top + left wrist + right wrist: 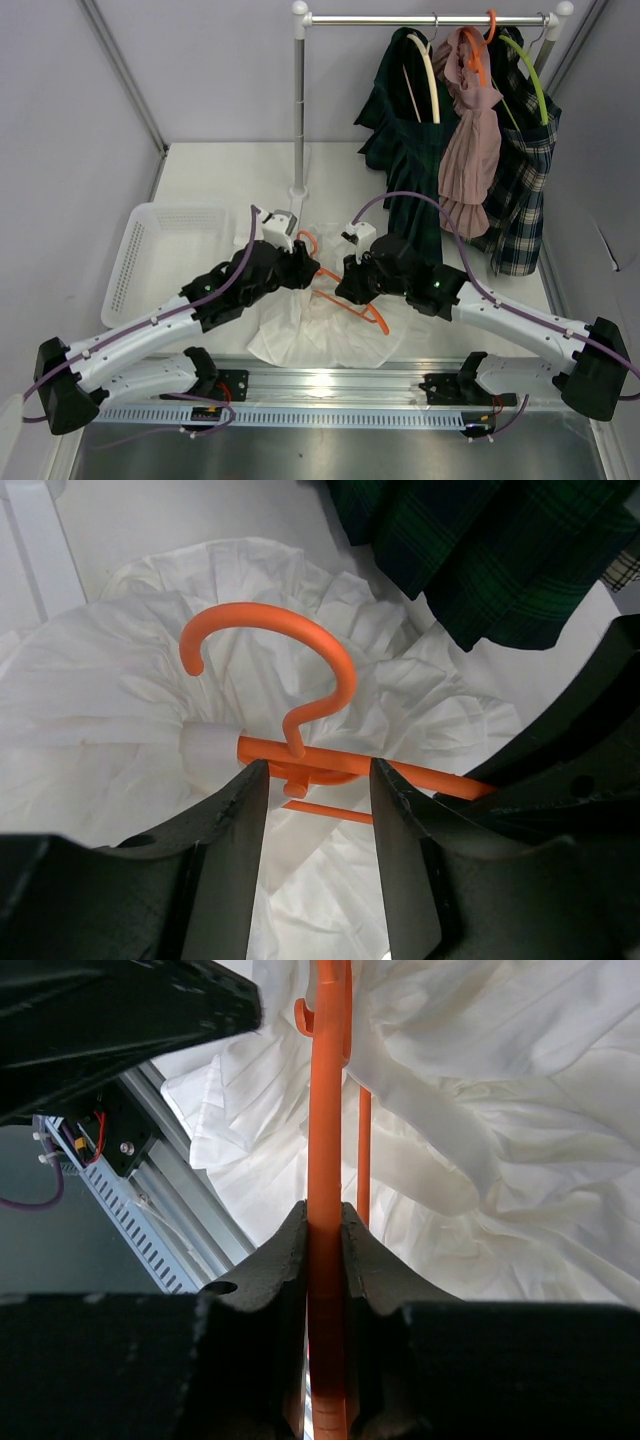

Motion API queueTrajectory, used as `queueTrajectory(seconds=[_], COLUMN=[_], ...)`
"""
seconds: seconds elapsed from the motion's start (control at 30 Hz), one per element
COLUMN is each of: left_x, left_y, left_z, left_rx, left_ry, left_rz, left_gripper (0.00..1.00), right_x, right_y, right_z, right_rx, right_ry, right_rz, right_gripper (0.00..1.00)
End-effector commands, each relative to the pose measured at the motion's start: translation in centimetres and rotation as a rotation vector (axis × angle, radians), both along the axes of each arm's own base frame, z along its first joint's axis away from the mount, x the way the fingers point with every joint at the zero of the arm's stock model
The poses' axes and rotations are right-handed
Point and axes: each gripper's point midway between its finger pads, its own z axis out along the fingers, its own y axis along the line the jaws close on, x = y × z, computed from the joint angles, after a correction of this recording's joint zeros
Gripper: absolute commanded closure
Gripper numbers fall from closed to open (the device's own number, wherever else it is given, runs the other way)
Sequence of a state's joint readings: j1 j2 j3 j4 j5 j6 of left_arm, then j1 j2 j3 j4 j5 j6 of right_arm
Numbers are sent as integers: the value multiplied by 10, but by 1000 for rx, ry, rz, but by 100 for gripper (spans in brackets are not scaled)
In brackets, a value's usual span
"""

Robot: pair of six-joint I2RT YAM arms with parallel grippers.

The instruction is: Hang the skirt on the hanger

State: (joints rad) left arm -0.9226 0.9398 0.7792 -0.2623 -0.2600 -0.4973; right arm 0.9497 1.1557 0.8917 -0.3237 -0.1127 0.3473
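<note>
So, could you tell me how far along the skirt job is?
Done: the orange hanger has one end inside the white skirt. In hand: the right pincer is clamped on its bar; the left pincer stands open around its neck. Left: the other end of the hanger is still bare, not yet in the skirt.

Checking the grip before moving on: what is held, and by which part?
Right arm's fingers clamp the orange hanger on its straight bar; left arm's fingers stand open around its neck, holding nothing.
</note>
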Motion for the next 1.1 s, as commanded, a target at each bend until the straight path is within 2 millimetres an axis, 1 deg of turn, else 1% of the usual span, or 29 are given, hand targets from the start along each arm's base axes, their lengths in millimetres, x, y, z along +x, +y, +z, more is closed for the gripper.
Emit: queueTrajectory(seconds=[0.0,0.1,0.2,0.27,0.3,0.33,0.4,0.57,0.63,0.73,0.77,0.83,0.9,0.93,1.07], left_x=[10,16,22,25,28,30,31,29,28,27,26,25,26,26,29], left_y=[-3,-4,-5,-5,-8,-6,-11,-15,-17,-20,-20,-21,-20,-19,-16], left_z=[-1,-3,3,0,5,1,2,-8,-7,-10,-11,-11,-10,-10,-6], left_rx=[-34,-43,-77,-94,-121,-121,-145,-160,-179,-184,-185,-188,-191,-192,-192], left_ry=[-36,-57,-88,-88,-101,-94,-93,-70,-73,-61,-59,-55,-59,-59,-61], left_rz=[38,50,64,62,60,67,46,22,12,-3,-9,-17,-12,-10,-6], left_gripper=[49,47,46,46,46,46,47,49,51,56,61,66,74,82,99], right_x=[6,6,6,6,6,6,6,7,8,8,9,9,10,10,12], right_y=[5,6,6,6,5,5,5,5,6,6,6,6,6,6,2], right_z=[12,14,15,16,17,16,16,17,17,16,16,16,18,17,17], right_rx=[24,25,23,25,27,26,23,24,25,22,22,20,20,17,10], right_ry=[-26,-28,-31,-31,-34,-32,-31,-35,-37,-38,-38,-39,-41,-39,-41], right_rz=[-17,-15,-15,-15,-15,-15,-17,-18,-18,-22,-24,-24,-27,-28,-52], right_gripper=[100,100,100,100,100,100,100,100,100,100,100,100,100,100,100])
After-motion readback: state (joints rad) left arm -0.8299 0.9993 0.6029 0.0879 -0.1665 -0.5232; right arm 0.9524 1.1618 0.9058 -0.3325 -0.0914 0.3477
